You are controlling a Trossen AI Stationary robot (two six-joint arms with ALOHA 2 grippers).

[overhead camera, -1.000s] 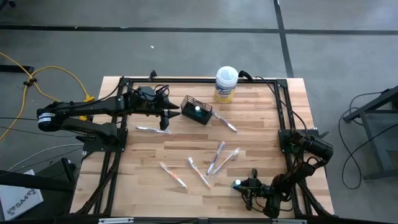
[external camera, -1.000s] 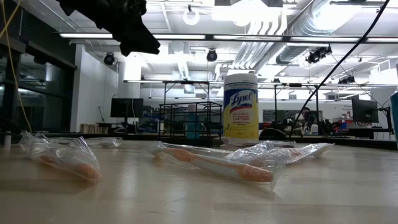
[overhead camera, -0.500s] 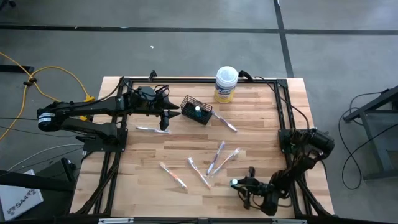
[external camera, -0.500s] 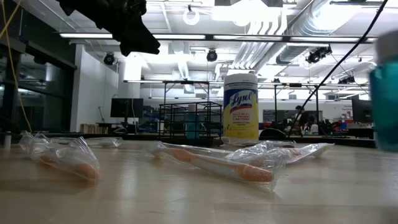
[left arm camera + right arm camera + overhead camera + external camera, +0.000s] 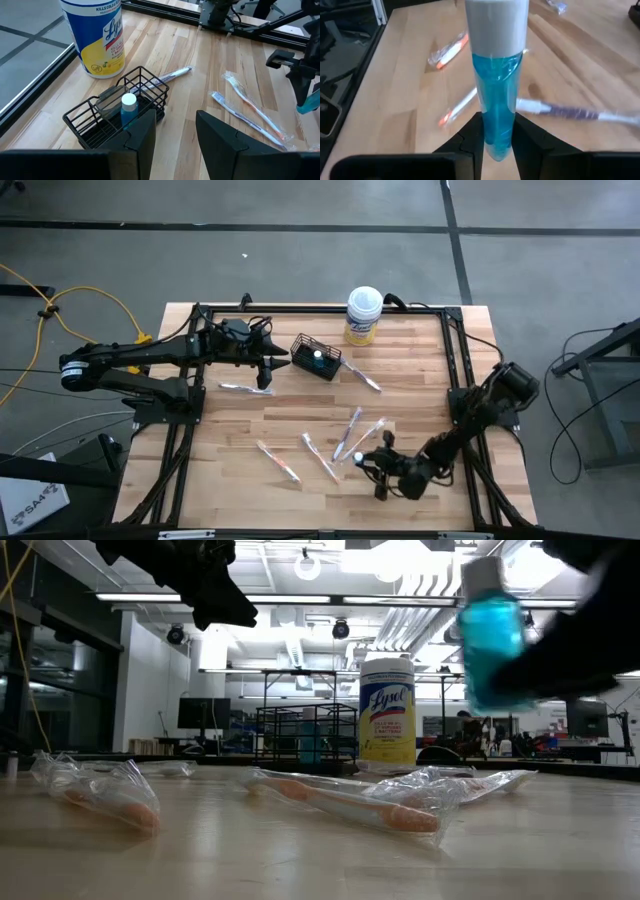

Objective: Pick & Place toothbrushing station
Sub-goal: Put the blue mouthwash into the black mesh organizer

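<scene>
Nearest the front edge of the wooden table (image 5: 240, 420), the right gripper (image 5: 378, 470) holds a small tube of blue liquid with a pale cap (image 5: 496, 65); in the right wrist view the tube stands upright between the two dark fingers (image 5: 465, 142), which pinch its lower end from both sides, and in the low view the tube (image 5: 490, 630) hangs clear above the tabletop. Just beside this gripper, toward the table's middle, lie several wrapped toothbrushes: a crossed pair (image 5: 355, 435), one with a pale handle (image 5: 320, 457) and one with an orange accent (image 5: 278, 462); in the low view the orange-accented ones (image 5: 345, 805) rest flat in clear wrappers. Farther back, one more toothbrush (image 5: 245, 388) lies under the left gripper (image 5: 270, 368), whose fingers are spread apart and hold nothing, hovering just beside the black wire basket (image 5: 316, 358). The basket (image 5: 117, 112) stands on the table and contains a second blue tube with a white cap (image 5: 128, 107), upright. Another toothbrush (image 5: 364, 378) lies just beyond the basket. At the far edge stands a white-lidded, yellow-labelled canister (image 5: 364, 315), well apart from the held tube.
</scene>
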